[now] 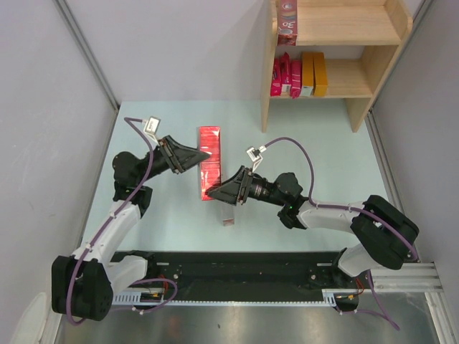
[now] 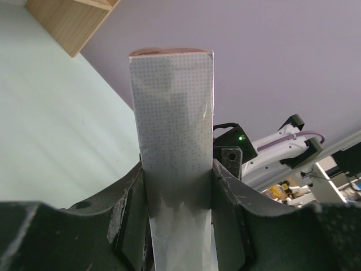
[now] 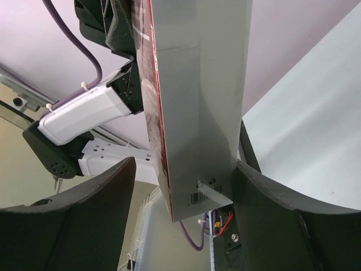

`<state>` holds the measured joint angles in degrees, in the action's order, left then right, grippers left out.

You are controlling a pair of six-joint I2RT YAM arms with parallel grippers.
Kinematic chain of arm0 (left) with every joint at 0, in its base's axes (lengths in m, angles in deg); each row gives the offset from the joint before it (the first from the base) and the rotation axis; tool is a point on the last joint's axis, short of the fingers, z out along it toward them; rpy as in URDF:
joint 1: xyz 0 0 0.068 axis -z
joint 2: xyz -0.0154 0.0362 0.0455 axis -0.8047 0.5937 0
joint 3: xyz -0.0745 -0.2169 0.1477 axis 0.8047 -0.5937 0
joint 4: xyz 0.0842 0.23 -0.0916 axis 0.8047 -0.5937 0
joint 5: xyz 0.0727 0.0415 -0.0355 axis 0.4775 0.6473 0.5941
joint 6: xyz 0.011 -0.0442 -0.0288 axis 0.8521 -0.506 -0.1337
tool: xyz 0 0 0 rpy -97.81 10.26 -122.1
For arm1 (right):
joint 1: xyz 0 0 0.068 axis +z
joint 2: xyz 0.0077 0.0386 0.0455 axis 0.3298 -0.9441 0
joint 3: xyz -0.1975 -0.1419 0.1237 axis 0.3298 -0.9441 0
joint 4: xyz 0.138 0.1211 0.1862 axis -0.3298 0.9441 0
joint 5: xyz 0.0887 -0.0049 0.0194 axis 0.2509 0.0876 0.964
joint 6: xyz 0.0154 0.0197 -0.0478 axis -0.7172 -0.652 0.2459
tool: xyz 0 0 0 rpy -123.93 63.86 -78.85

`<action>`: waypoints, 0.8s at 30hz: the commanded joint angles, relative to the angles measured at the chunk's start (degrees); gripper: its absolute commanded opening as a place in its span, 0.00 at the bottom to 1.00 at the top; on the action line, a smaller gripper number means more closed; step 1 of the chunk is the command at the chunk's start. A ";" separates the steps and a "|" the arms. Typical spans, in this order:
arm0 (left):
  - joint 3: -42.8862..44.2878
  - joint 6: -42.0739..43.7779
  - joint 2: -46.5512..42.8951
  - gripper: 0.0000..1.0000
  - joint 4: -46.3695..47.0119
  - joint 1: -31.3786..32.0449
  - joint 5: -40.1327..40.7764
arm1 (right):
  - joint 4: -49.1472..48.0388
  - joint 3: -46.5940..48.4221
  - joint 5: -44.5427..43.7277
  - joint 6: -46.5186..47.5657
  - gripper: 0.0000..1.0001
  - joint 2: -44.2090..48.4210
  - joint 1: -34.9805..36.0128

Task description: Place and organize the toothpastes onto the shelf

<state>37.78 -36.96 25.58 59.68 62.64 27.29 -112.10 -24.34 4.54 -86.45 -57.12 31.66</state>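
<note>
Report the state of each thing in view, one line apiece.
left end effector, shut on the dark red carton.
right end effector, open, fingers either side of that carton.
dark red carton, held, not yet shelved.
shelf, partly filled.
pink cartons, upright on lower board.
yellow cartons, upright beside them.
top carton, upright on upper board.

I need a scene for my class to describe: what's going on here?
The left gripper is clamped on a dark red toothpaste carton over the table. The right gripper sits open around its near end, one finger touching it. On the shelf, pink cartons and orange-yellow cartons stand on the lower board, and one pink carton on the upper board.
</note>
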 commanded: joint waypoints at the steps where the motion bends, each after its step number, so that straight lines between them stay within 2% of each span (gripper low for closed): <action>1: -0.45 -1.95 -0.18 0.27 5.85 -0.36 1.11 | -5.51 2.41 0.00 -0.03 0.68 0.24 0.76; 9: -1.68 -3.62 -0.09 0.29 8.40 -0.45 3.05 | -3.75 2.41 0.18 0.58 0.44 2.52 0.76; 15: -1.95 -3.62 -0.09 0.38 8.40 -0.36 3.31 | 1.43 2.41 -1.23 2.51 0.37 5.25 0.76; 18: -2.30 -3.27 -0.35 0.55 8.23 -0.45 3.57 | 5.47 2.41 -2.90 4.01 0.35 7.44 0.42; 19: -2.39 -3.10 -0.44 0.68 8.05 -0.36 3.49 | 7.92 2.41 -3.42 4.62 0.34 8.58 0.33; 21: -2.04 -2.04 -0.71 0.81 6.57 -0.45 3.31 | 10.48 2.41 -4.48 5.32 0.33 10.08 -0.11; 22: -1.95 -1.52 -0.79 0.92 5.69 -0.36 3.40 | 13.19 2.41 -4.83 5.68 0.32 10.69 -0.72; 24: -1.34 0.85 -1.76 1.00 2.26 -0.45 3.49 | 16.01 2.32 -5.62 6.82 0.31 12.98 -1.52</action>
<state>35.53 -40.26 25.55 64.22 62.56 29.63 -99.92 -24.32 1.91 -83.08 -48.97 31.42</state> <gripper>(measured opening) 0.927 0.481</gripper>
